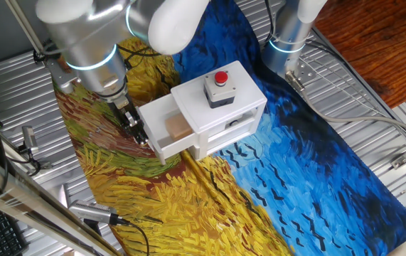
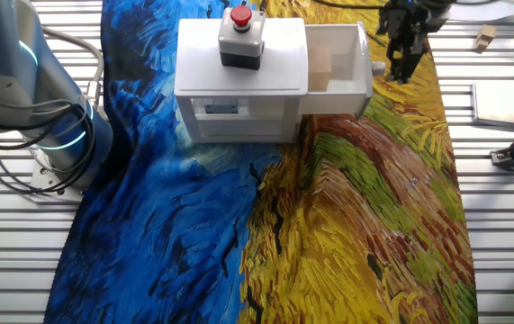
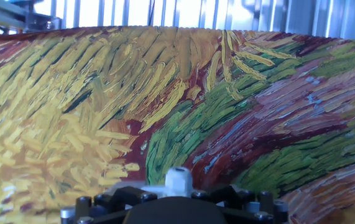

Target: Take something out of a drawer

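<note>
The white box stands on the painted cloth with its drawer pulled out. The small tan block lies inside the drawer; in the other fixed view the block shows faintly against the inner wall of the drawer. My gripper hangs just outside the drawer's front, beside the round knob and clear of it. In the other fixed view the gripper shows two fingers with a gap between them and nothing held. The hand view shows a white fitting of my own hand low in the middle, above the dark hand body.
A red push button on a grey housing sits on top of the box. A second robot base stands behind the box. Metal clamps lie off the cloth at the front left. A small wooden piece lies on the metal slats.
</note>
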`<state>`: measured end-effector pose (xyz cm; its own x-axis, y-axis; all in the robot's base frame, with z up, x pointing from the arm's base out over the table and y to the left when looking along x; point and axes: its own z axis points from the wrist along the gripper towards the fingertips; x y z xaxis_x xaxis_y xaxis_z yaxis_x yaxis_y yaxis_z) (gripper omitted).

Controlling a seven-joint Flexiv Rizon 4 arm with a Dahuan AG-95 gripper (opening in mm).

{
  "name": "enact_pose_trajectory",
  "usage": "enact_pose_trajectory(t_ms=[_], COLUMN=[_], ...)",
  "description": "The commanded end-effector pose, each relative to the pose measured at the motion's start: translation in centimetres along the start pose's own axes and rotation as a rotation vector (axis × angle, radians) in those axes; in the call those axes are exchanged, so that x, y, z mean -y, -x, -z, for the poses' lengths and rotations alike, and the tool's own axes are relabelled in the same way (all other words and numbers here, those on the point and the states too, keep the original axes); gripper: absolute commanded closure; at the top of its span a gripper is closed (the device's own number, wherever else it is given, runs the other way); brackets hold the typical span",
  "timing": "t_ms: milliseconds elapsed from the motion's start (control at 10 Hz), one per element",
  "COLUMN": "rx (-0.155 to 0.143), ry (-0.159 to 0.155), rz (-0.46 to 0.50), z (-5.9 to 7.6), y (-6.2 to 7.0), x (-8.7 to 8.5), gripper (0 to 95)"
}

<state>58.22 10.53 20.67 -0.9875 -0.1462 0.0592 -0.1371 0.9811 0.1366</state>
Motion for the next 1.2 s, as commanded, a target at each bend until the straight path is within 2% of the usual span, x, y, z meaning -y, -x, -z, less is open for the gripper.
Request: enact_pose_trajectory(t_ms=[100,300,400,800,1100,1200], rx=[0.002,0.010,0.012,0.031,0.051,0.058], ry=[-0.002,0.001,0.002,-0.009,-0.018,-0.021], rz=[0.005,0.015,0.015,0.012,-0.003,-0.007], z=[1.0,1.0,0.7,-1.0,-2.4,-2.9], y=[-1.7,-4.6,-5.6,-7.8,-8.4,-8.5], x=[-0.1,-0.1,0.0,-0.4,-1.0,-1.2], gripper=[0.0,0.0,0.0,0.0,0.0,19.0])
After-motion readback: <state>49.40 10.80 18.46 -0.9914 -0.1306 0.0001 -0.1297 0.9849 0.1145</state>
